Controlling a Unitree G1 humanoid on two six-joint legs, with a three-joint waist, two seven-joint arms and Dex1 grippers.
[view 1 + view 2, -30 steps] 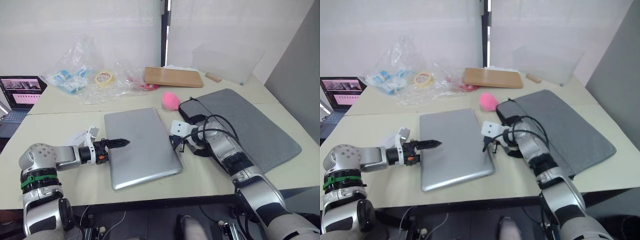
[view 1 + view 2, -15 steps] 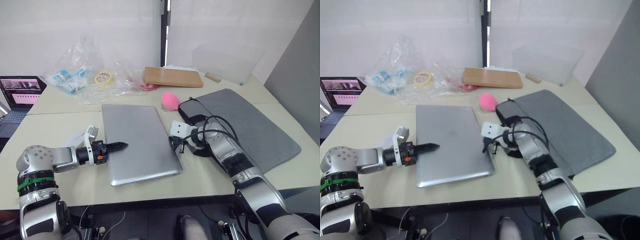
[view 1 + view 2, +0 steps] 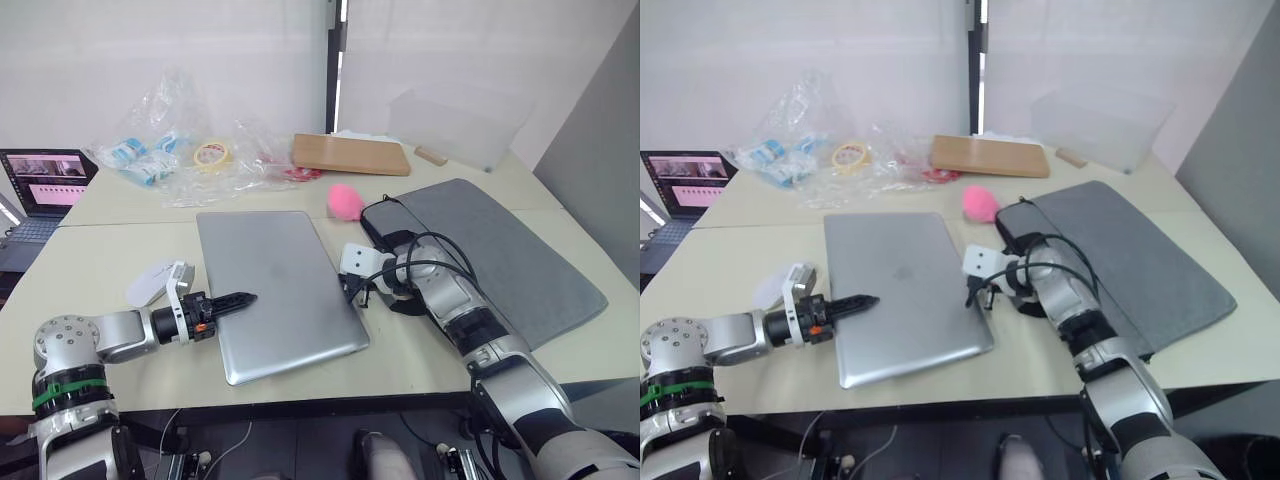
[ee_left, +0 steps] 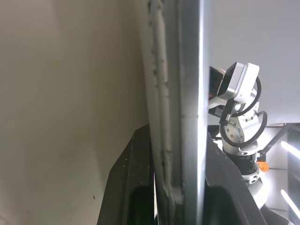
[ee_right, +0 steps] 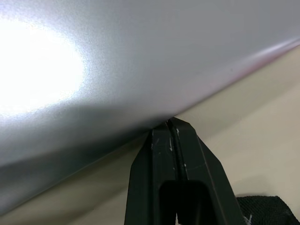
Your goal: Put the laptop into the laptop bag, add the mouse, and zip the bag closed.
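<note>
At your far left, about nine o'clock on the table (image 3: 90, 275), a small dark laptop (image 3: 45, 185) sits with its screen lit. Toward eleven o'clock lie crumpled clear plastic bags (image 3: 165, 130) and a roll of yellow tape (image 3: 211, 154).

Your left gripper (image 3: 243, 298) reaches in from the eight o'clock side. The left wrist view shows its two black fingers (image 4: 133, 187) on either side of the laptop's thin edge, so it is pinching the laptop (image 3: 275, 285) at that left edge. The mouse (image 3: 152, 283) lies on the table just beside that arm, on the side away from you, near the laptop's left edge but apart from it.

The laptop lies flat with its lid closed at the centre of the table, its long sides running roughly from six to twelve o'clock, slightly skewed.

At twelve o'clock a wooden board (image 3: 350, 154) rests near the far edge, and a fluffy pink ball (image 3: 344, 200) sits between the laptop's far right corner and the bag.

Your right gripper (image 3: 349, 293) meets the laptop's right edge around three o'clock. In the right wrist view its fingers (image 5: 164, 150) are pressed together, tips touching the laptop's edge where it meets the table.

The laptop bag (image 3: 500, 255) lies flat at two to three o'clock, beside the right arm, with the laptop outside it.
</note>
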